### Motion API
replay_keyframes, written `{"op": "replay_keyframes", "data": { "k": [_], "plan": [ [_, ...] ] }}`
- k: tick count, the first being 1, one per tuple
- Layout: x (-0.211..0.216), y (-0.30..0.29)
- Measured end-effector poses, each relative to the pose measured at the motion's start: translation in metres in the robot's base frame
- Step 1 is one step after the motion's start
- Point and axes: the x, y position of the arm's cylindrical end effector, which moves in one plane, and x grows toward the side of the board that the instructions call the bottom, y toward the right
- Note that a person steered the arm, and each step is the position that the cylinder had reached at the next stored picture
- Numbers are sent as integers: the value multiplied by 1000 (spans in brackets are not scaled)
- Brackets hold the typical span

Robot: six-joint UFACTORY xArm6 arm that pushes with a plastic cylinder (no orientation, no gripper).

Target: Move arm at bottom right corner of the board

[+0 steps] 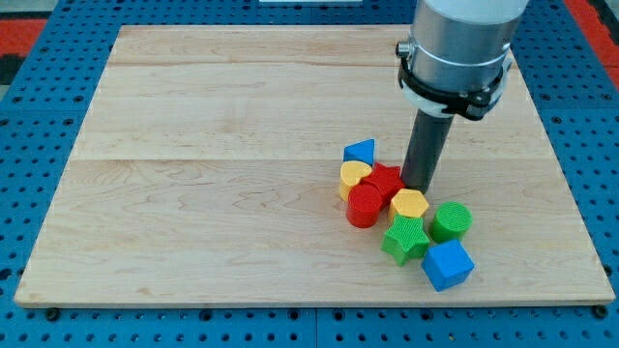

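My tip (418, 186) rests on the wooden board (242, 193), right of centre. It stands just right of the red star block (386, 180) and just above the yellow hexagon block (409, 204), close to or touching both. A cluster of blocks lies around it: a blue triangle block (360, 152), a yellow heart block (354, 177), a red cylinder (365, 206), a green star block (406, 239), a green cylinder (451, 221) and a blue cube (448, 264). The board's bottom right corner (598, 296) lies far to the lower right of the tip.
The arm's grey cylindrical body (459, 48) hangs over the board's upper right part. A blue pegboard surface (39, 116) surrounds the board on all sides.
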Motion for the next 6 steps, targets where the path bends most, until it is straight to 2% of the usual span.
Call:
{"op": "replay_keyframes", "data": {
  "k": [1, 2, 3, 4, 5, 6],
  "plan": [
    [1, 13],
    [-8, 53],
    [30, 100],
    [98, 149],
    [124, 119],
    [121, 91]
  ]
}}
